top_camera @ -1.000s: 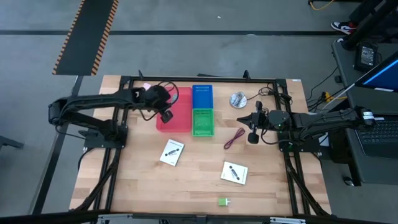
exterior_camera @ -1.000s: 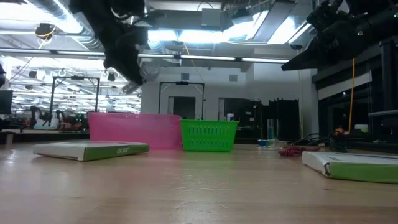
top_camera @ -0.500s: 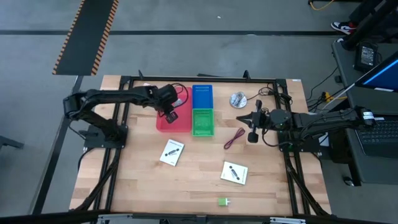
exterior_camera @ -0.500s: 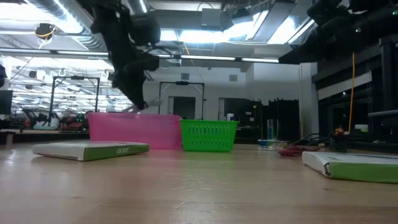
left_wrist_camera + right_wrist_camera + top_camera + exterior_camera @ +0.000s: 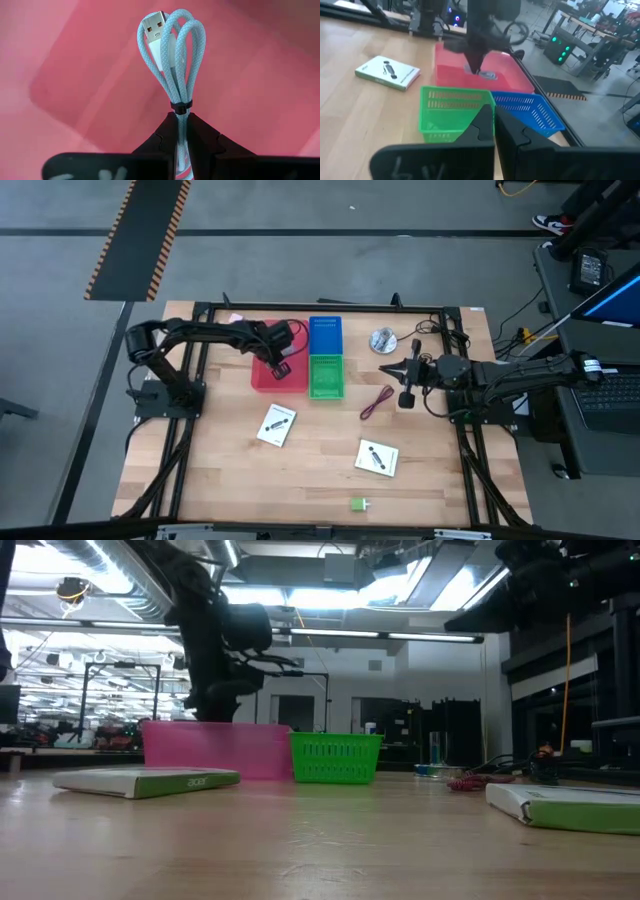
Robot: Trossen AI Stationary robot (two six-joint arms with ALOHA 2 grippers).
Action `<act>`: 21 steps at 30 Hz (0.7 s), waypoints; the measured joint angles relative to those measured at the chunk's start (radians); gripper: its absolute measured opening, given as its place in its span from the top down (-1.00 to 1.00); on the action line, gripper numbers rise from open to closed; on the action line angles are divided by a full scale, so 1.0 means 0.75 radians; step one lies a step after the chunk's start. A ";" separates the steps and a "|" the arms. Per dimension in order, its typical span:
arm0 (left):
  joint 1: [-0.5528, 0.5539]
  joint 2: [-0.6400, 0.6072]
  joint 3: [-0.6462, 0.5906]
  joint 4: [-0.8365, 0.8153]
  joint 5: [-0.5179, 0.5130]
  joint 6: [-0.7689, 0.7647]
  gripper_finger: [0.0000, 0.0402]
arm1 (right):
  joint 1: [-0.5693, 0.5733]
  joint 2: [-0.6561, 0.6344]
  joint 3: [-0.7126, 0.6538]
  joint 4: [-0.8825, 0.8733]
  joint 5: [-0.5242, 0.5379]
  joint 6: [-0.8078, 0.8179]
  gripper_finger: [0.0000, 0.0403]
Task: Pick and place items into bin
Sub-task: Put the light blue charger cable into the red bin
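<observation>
Inside the pink bin (image 5: pixel 268 372) now: left gripper (image 5: pixel 282 366), already above the bin a second ago, since then lowered toward its floor. Pinched tight between the fingers (image 5: pixel 162 137), a bundled grey-blue cable (image 5: pixel 173 55), loops and USB plug standing clear of the tips, pink floor right behind it in the left wrist view. From table height, the gripper's fingers below the bin's top edge, already down inside. Carry leg judged all but done; only the release left. Right gripper (image 5: pixel 405 372) parked beside the dark red cable (image 5: pixel 376 402), unchanged across the second — fingers (image 5: pixel 483 125) pressed together with only a thin slit between, nothing held, pointed toward the green basket (image 5: pixel 454 112) and blue basket (image 5: pixel 530 113). Still out on the wood: two white cards (image 5: pixel 277 424) (image 5: pixel 377 457), one near the middle, one nearer the front right, and a small green block (image 5: pixel 357 504) close to the front edge. Round silver disc (image 5: pixel 382 339) behind the right gripper, not part of the job. Plenty left, then — one cable nearly binned, the rest untouched.
</observation>
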 joint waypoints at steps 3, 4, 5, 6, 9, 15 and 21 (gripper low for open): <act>-0.001 0.025 0.000 0.029 0.002 0.035 0.89 | 0.000 0.000 0.000 0.030 0.000 0.000 1.00; -0.001 0.029 0.000 0.035 0.001 0.042 0.89 | 0.000 0.000 0.000 0.038 0.000 0.000 1.00; 0.000 0.031 0.000 0.043 0.001 0.049 0.89 | 0.000 -0.001 0.000 0.041 0.000 0.000 1.00; 0.000 0.032 0.000 0.053 0.001 0.055 0.89 | 0.000 -0.001 0.000 0.044 0.000 0.000 1.00; -0.001 0.032 0.000 0.053 0.002 0.077 0.86 | 0.000 -0.001 0.000 0.058 0.000 0.000 1.00; -0.001 0.032 0.000 0.053 0.000 0.088 0.75 | 0.000 -0.001 0.000 0.075 0.000 0.000 1.00; -0.001 0.032 0.000 0.053 0.001 0.088 0.67 | 0.000 -0.001 0.000 0.075 0.000 0.000 1.00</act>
